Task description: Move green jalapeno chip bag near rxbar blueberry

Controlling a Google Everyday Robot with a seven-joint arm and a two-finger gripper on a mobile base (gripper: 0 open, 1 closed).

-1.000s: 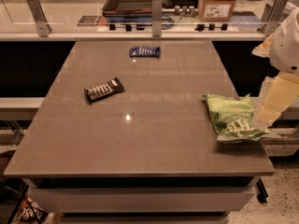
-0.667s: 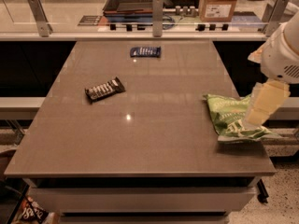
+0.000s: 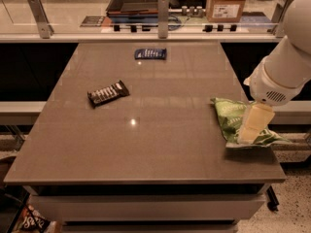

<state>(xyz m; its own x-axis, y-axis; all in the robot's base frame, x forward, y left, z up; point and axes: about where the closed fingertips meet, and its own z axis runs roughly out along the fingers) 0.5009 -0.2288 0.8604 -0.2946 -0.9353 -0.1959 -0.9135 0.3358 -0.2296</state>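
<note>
Crinkled green jalapeno chip bag (image 3: 227,116) at right edge, hand (image 3: 246,139) over it — rxbar blueberry (image 3: 150,54) far back.

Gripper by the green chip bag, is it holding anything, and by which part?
Cannot tell. The gripper is down on the right part of the green chip bag, which lies on the table near its right edge; no grasp is visible.

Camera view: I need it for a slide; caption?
Gripper down at the green jalapeno chip bag; rxbar blueberry lies far across.
</note>
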